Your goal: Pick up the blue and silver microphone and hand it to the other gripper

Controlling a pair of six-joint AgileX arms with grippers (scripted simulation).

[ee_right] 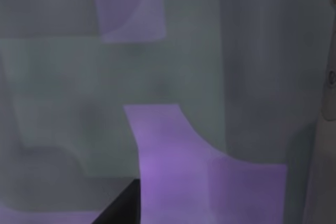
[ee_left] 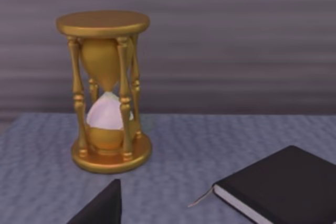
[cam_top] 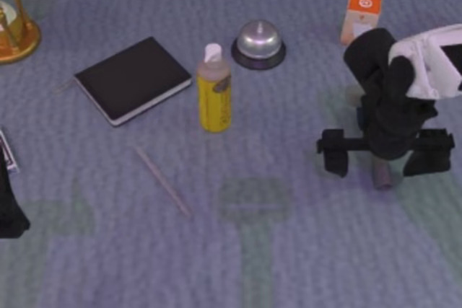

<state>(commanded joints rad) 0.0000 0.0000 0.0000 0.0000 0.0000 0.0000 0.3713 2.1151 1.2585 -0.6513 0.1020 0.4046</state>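
Only the silver-grey handle end of the microphone [cam_top: 381,177] shows, lying on the cloth at the table's right; its blue head is hidden under my right arm. My right gripper [cam_top: 381,158] hangs directly over it, open wide, with one black finger [cam_top: 333,155] to the left of the handle and the other to the right, neither touching it. The right wrist view shows only the cloth from close up and one dark fingertip [ee_right: 123,208]. The other gripper, my left one [cam_top: 9,210], is parked at the table's left edge, one fingertip [ee_left: 105,208] showing, nothing held.
A yellow bottle [cam_top: 214,99] stands mid-table with a silver bell [cam_top: 258,43] behind it. A black notebook [cam_top: 133,78] and a thin pale stick [cam_top: 162,180] lie left of centre. A gold hourglass [cam_top: 13,30] stands far left, an orange-white box [cam_top: 360,17] at back right.
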